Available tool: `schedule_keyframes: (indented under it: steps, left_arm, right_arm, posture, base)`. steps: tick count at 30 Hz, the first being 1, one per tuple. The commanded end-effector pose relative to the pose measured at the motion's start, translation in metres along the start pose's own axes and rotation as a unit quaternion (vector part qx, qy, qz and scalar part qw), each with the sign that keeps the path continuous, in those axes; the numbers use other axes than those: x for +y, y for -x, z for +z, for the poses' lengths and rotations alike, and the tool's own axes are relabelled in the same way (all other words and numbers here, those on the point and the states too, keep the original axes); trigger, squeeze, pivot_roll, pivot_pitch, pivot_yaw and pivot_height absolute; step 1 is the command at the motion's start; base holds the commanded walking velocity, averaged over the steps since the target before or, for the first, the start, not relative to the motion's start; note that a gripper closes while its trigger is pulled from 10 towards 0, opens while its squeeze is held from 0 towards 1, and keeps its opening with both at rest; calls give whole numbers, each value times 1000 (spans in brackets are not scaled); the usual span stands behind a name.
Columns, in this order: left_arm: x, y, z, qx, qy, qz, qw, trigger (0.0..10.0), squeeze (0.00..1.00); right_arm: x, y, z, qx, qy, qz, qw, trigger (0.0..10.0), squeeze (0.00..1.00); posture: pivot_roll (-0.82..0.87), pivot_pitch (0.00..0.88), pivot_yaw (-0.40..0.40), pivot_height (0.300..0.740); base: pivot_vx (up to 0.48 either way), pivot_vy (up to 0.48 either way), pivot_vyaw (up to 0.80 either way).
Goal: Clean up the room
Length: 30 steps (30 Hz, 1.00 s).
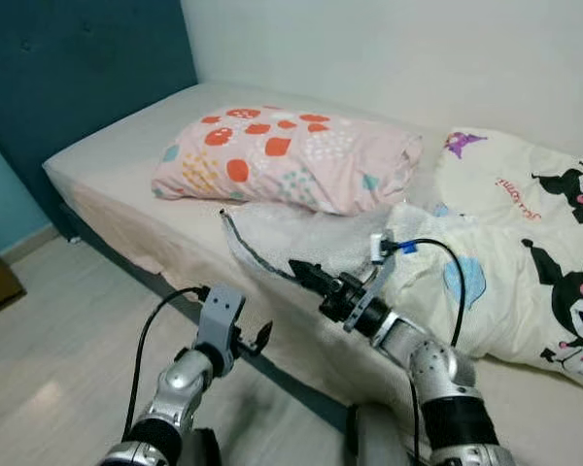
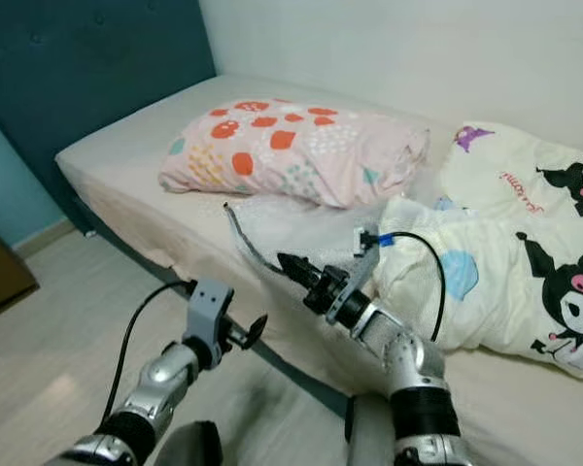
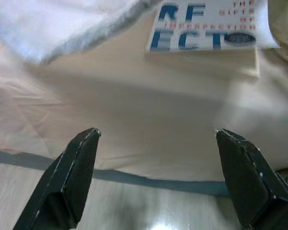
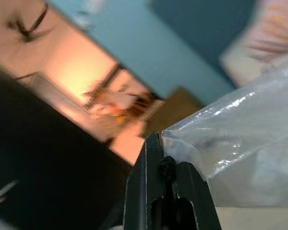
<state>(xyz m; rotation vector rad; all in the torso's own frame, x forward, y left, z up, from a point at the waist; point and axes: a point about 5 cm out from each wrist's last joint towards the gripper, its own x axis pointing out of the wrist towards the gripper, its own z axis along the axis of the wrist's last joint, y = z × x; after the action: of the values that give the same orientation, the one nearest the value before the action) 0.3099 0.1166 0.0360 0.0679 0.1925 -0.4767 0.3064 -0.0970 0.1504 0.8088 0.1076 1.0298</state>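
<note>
The right pincer point(image 1: 301, 270) was clamped on the bag point(image 1: 272, 238) edge; the left pincer point(image 1: 257, 340) gaped wide beside the bed point(image 1: 117, 155).

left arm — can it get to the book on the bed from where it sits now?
Probably yes. The left gripper is open and aimed at the bed edge, and the book lies ahead on bare sheet. A white bag, pinched by the right gripper, is held up over it, hiding it from above.

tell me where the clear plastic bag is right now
The clear plastic bag is held up near the bed edge, just in front of the spotted pillow, pinched by the right gripper.
</note>
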Motion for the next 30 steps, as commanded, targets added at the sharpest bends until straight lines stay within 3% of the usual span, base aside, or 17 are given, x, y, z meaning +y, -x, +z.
schedule_keyframes:
  steps: [1,5,8,9,11,12,15,16,18,20,22,25,30]
  left_arm:
    - [2,2,-6,15,5,7,1000,10000,0]
    - [3,2,-5,14,7,10,1000,10000,0]
    - [3,2,-5,14,7,10,1000,10000,0]
    - [4,2,-5,14,9,12,1000,10000,0]
    - [4,2,-5,14,9,12,1000,10000,0]
    - [4,1,-4,14,10,14,1000,10000,0]
    - [4,1,-4,14,10,14,1000,10000,0]
    - [3,1,-4,14,11,15,1000,10000,0]
    - [3,1,-5,14,12,17,1000,10000,0]
    - [3,1,-5,15,13,17,1000,10000,0]
    - [3,1,-5,15,13,17,1000,10000,0]
    - [4,1,-5,15,13,19,1000,10000,0]
    - [5,1,-4,13,12,21,1000,10000,0]
  right_arm:
    - [22,-11,6,-19,-2,70,997,0,0]
    - [26,-17,22,-56,12,60,997,0,0]
    - [26,-17,22,-56,12,60,997,0,0]
    - [20,-21,32,-74,21,24,997,0,0]
    - [20,-21,32,-74,21,24,997,0,0]
    - [10,-21,45,-98,41,-31,994,0,0]
    - [10,-21,45,-98,41,-31,994,0,0]
    - [1,-17,55,-115,61,-81,988,0,0]
    - [-2,-12,66,-142,71,-106,982,0,0]
    - [2,-6,79,-180,73,-104,975,0,0]
    - [2,-6,79,-180,73,-104,975,0,0]
    - [19,-7,100,-220,83,-63,970,0,0]
    - [38,-11,119,-239,106,-30,965,0,0]
  posture:
    - [-113,48,29,570]
    - [-116,45,29,570]
    - [-116,45,29,570]
    - [-119,40,28,570]
    - [-119,40,28,570]
    - [-119,36,25,570]
    - [-119,36,25,570]
    - [-119,36,25,570]
    - [-117,36,25,575]
    - [-118,36,26,585]
    - [-118,36,26,585]
    - [-118,35,28,595]
    - [-119,31,26,605]
  base:
    - [0,0,0]
    - [0,0,0]
    - [0,0,0]
    - [0,0,0]
    - [0,0,0]
    - [0,0,0]
    - [0,0,0]
    - [0,0,0]
    - [0,0,0]
    - [0,0,0]
    - [0,0,0]
    - [0,0,0]
    - [0,0,0]
